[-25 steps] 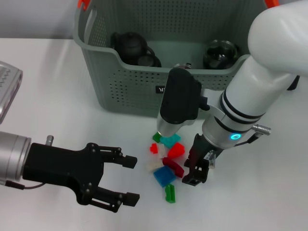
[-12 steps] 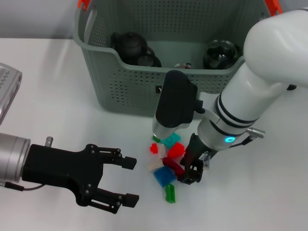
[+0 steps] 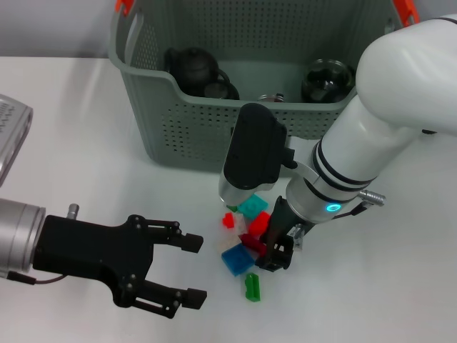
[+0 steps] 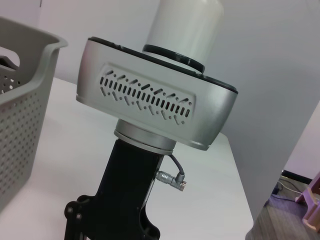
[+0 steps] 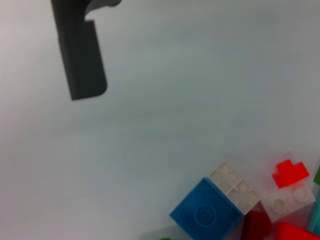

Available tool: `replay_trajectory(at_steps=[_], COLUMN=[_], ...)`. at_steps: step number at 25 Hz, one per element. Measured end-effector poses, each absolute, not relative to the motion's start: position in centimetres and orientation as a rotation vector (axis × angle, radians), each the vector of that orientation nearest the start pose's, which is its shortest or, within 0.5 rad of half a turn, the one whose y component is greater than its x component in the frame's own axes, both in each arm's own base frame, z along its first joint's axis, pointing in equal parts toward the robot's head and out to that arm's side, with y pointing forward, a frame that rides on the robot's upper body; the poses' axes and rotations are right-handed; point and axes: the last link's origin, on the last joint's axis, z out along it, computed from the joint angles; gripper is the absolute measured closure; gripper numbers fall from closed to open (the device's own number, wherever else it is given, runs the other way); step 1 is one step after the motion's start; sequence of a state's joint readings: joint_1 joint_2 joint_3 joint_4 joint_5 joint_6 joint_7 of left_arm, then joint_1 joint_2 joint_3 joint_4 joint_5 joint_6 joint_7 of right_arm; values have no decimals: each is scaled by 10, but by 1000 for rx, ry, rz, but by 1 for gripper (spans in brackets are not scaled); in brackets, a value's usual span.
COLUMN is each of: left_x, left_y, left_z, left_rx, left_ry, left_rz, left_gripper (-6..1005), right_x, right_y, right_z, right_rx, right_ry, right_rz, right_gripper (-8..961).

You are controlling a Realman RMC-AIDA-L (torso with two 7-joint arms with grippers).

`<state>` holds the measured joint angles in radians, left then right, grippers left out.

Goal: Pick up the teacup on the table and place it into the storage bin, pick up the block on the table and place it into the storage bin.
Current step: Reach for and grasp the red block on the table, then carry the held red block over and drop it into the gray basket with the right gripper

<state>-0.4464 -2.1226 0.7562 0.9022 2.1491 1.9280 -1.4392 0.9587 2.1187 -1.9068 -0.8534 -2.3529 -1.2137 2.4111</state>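
**Right gripper down among the blocks, left gripper idle and open**

At the left of the head view, the left gripper hovers low over the white table, well apart from the work, with its two black fingers spread wide and nothing between them. A grey perforated device corner shows at the far left edge.

Toward the middle, the storage bin stands at the back of the table, its orange handle clips at the upper corners. Inside it lie a dark teapot, a dark teacup just beside the teapot, and a glass vessel at the bin's right end.

In front of the bin lies a loose cluster of blocks: a small red block, a teal block, a cream block, a blue block touching it, a red block, a dark red block, and a green block lying a little apart, nearest the robot. The right wrist view shows the blue block and cream block lying side against side.

The right gripper reaches down at the right edge of the cluster, its fingertips at the dark red block. Whether its fingers grip that block cannot be told.
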Motion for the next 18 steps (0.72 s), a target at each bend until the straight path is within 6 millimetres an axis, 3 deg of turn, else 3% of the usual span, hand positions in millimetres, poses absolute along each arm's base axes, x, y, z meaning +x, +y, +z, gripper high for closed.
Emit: replay_trajectory(at_steps=[7,12,18], left_x=[-249,-249,-249], left_y=[270,270,271], left_z=[7,7,7], left_rx=[-3106,-3106,-3105], left_ry=[-506,-507,-507], left_rz=[-627,-627,-628], left_gripper=[155,155,155], right_x=[128,128,127], right_y=[347,347,348], right_z=[-134,-133,-129], right_rx=[-2931,-2932,-2933], right_ry=[268,270,272], right_rz=[-776,-779,-775], right_gripper=[618,758,758])
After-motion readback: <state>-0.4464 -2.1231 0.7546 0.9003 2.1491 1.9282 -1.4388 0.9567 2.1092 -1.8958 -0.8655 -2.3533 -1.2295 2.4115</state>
